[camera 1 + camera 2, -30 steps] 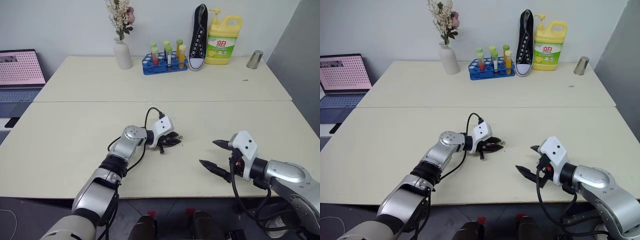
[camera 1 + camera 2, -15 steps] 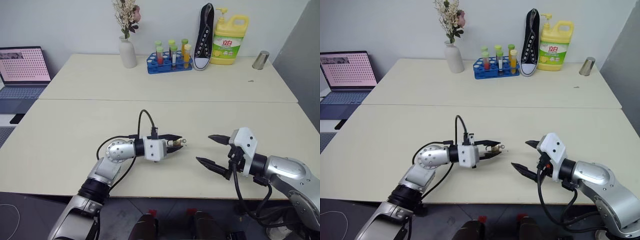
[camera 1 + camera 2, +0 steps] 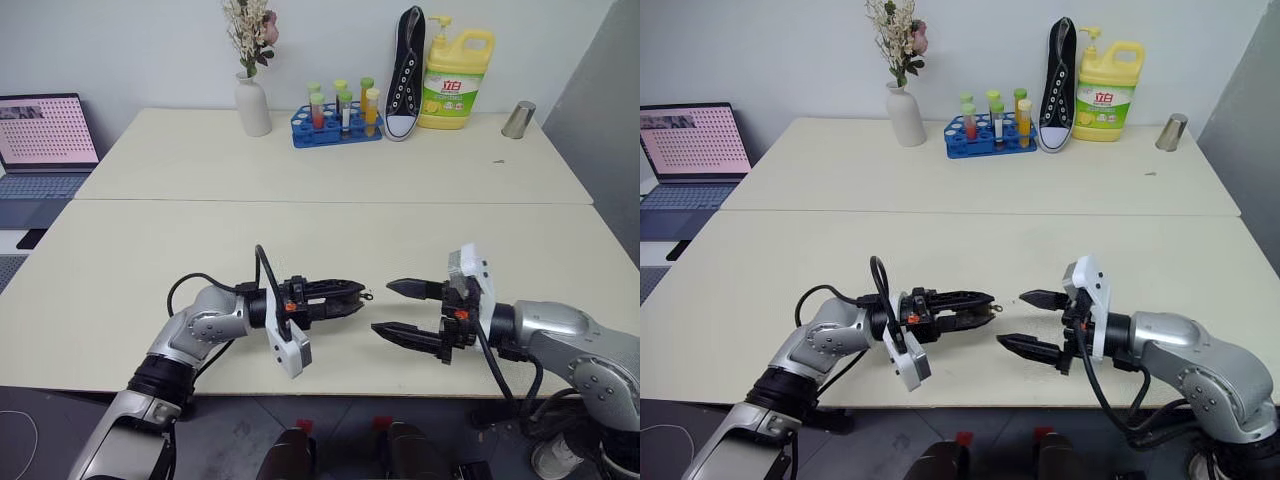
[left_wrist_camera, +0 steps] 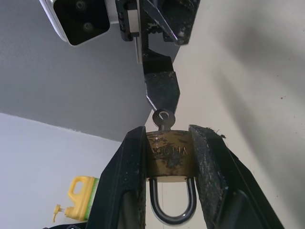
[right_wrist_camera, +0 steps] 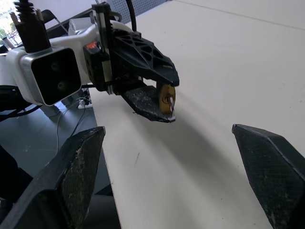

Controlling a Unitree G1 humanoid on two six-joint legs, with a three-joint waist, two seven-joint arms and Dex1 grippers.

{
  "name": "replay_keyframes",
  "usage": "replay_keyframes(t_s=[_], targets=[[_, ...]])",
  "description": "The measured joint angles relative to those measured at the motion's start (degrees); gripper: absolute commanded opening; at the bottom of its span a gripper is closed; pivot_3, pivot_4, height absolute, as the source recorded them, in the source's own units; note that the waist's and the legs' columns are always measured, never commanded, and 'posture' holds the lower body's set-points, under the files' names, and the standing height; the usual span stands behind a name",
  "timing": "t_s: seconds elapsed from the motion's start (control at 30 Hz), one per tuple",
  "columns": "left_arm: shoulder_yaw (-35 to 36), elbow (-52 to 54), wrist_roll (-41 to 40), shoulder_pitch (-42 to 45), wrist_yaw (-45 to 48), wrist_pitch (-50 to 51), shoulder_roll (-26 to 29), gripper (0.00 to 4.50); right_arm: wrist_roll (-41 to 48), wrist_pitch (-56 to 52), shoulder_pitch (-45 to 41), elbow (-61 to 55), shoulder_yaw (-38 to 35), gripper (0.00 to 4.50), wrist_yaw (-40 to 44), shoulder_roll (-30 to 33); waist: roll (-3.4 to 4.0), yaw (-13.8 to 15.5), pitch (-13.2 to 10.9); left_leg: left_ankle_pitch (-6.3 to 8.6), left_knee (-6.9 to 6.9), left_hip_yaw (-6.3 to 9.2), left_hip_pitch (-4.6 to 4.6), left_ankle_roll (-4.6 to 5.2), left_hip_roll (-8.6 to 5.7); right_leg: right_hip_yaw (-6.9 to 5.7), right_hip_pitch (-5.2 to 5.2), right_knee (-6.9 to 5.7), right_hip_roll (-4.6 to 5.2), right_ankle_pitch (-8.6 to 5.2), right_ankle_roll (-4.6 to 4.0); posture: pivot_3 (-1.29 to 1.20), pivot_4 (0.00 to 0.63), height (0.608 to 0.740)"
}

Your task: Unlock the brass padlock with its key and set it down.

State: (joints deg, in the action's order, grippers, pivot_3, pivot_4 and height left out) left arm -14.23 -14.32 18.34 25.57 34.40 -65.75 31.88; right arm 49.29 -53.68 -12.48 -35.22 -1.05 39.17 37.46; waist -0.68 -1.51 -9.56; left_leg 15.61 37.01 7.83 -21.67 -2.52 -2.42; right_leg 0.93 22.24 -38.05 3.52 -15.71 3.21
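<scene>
Two grippers now face each other above the bench's [image 3: 120, 300] near edge: left gripper [image 3: 352, 297], lifted and rolled level, clamps the padlock [image 4: 169, 155], key [image 4: 164, 119] presented outward; right gripper [image 3: 398, 310] gapes wide, ready to turn it.

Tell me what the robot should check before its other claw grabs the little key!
1. Brass padlock squeezed firmly in the left claw: ok.
2. Key sitting in the padlock, ring end poking out toward the other claw: ok.
3. Right claw open wide enough for the key: ok.
4. Right claw facing the key: ok.
5. Right claw reaches the key: not ok, a gap remains.
6. Padlock unlocked: cannot tell; the silver shackle looks seated.
</scene>
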Motion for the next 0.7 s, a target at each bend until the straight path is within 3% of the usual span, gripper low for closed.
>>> replay_keyframes(t_s=[0.2,0.27,0.4,0.67,0.7], targets=[[-0.1,0.0,0.7,0.2,-1.4,0.0,0.5,0.99,1.5,-1.6,-3.0,2.5,0.8,4.5,-0.7,-1.8,0.0,0.0,0.0,0.0,0.0,0.03,0.0,0.0,0.01,-0.02,0.01,-0.03,-0.02,0.0,0.0,0.0,0.15,0.74],[-0.2,0.0,1.1,0.4,-1.8,0.0,0.6,0.99,1.6,-2.3,-4.0,3.3,1.3,4.12,-0.7,-1.8,0.01,-0.1,0.0,0.0,0.0,0.02,0.0,0.0,0.0,-0.01,0.02,-0.03,-0.02,0.0,0.0,0.0,0.15,0.74],[-0.4,0.0,1.4,1.2,-2.5,0.0,0.7,0.99,2.3,-3.4,-5.9,4.2,1.9,2.97,-0.8,-2.6,0.01,-0.1,0.0,0.0,0.0,0.02,0.0,0.0,0.02,-0.01,0.02,-0.04,-0.03,0.0,0.0,0.0,0.15,0.74],[-1.3,0.1,2.0,1.2,-3.1,0.1,1.2,0.99,2.6,-4.5,-7.8,5.2,2.9,0.08,-1.3,-3.5,0.01,-0.1,0.0,0.0,0.0,0.04,0.0,0.0,0.02,-0.02,0.02,-0.04,-0.03,0.0,0.0,0.0,0.15,0.74],[-1.3,0.2,2.0,1.2,-3.1,0.1,1.2,0.99,2.6,-4.5,-7.9,5.4,2.9,0.01,-1.5,-3.5,0.01,-0.1,0.0,0.0,0.0,0.04,0.0,0.0,0.02,-0.01,0.02,-0.04,-0.03,0.0,0.0,0.0,0.15,0.74]])
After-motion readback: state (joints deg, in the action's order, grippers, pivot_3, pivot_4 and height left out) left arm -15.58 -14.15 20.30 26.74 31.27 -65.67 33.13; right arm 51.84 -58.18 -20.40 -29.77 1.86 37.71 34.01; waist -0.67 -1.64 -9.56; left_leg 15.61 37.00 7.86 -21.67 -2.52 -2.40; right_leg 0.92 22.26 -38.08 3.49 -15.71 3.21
